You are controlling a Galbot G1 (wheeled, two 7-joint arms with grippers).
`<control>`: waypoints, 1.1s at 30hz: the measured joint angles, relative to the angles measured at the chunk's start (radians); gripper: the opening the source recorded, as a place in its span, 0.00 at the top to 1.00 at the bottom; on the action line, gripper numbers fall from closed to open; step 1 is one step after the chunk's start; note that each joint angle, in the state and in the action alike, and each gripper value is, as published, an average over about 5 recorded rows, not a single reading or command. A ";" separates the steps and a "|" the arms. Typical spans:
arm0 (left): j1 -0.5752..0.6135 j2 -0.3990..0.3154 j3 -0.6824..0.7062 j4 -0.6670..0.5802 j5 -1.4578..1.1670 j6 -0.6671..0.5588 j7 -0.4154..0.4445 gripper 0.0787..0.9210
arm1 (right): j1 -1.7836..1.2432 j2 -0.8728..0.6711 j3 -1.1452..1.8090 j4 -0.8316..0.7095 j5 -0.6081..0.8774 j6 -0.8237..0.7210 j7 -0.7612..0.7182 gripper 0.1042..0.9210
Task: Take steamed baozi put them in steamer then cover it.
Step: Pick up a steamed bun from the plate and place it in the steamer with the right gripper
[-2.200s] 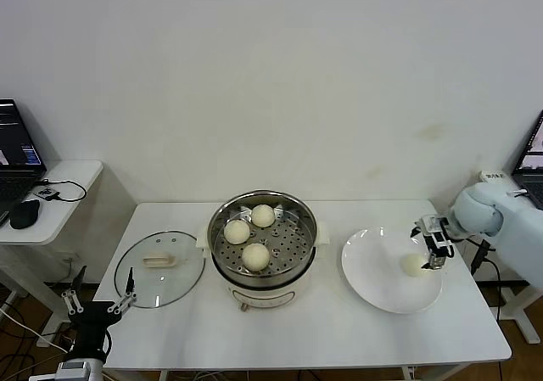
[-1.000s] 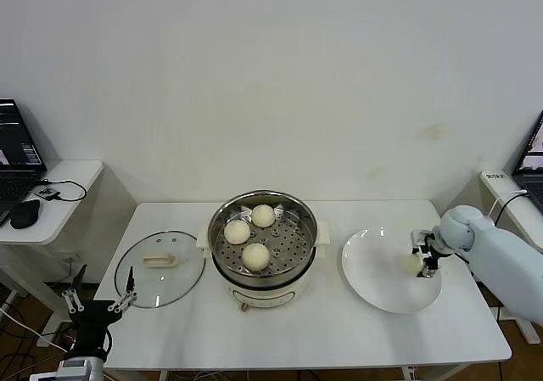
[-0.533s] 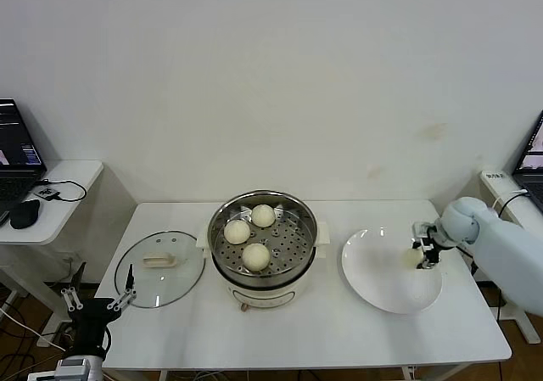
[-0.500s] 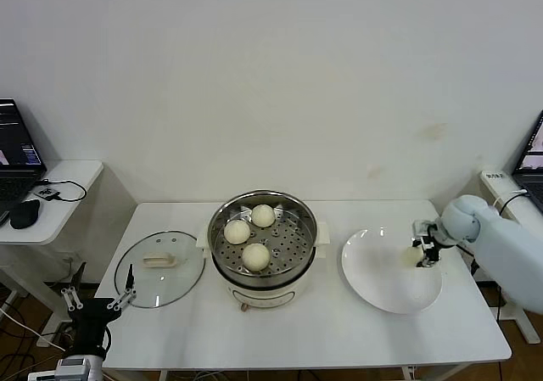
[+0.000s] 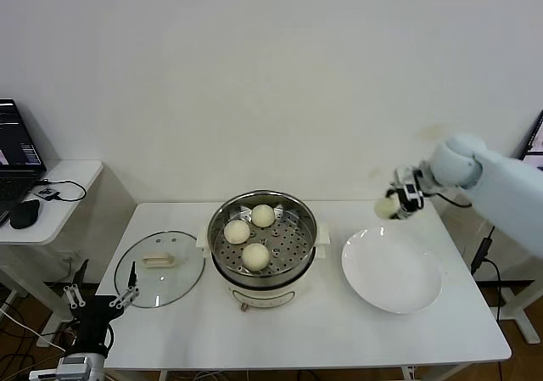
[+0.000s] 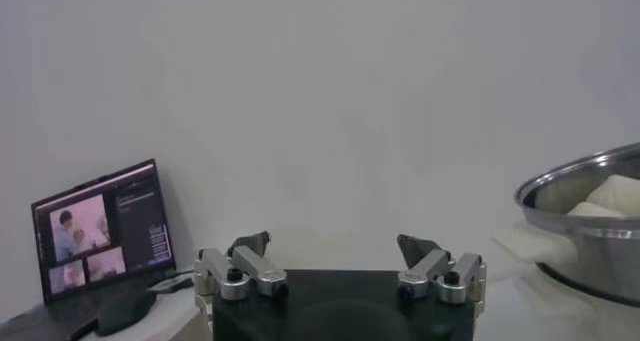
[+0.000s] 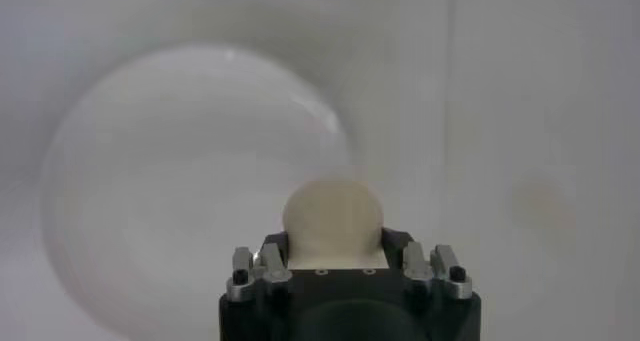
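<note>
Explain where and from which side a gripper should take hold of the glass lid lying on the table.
Grip the cream handle at the centre of the glass lid, coming straight down from above. The lid lies flat, handle up, so its rim offers no hold, while the raised bar fits between fingers.

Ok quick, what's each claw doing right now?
Left claw: open, empty, parked high at the table's left edge.
Right claw: closed on a bun, lifted above the plate.

White table (image 5: 339, 330), steamer (image 5: 263, 249), glass lid (image 5: 159, 268), white plate (image 5: 392, 271)
</note>
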 measured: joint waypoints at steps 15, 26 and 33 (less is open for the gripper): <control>0.001 -0.020 0.002 0.000 0.002 -0.005 -0.002 0.12 | 0.158 0.233 -0.162 0.079 0.350 -0.226 0.146 0.39; 0.002 -0.014 -0.010 0.014 -0.005 -0.015 -0.003 0.12 | 0.083 0.376 -0.207 0.028 0.399 -0.320 0.231 0.39; -0.003 -0.012 -0.012 0.023 -0.008 -0.017 -0.004 0.12 | 0.033 0.404 -0.216 -0.002 0.381 -0.345 0.251 0.39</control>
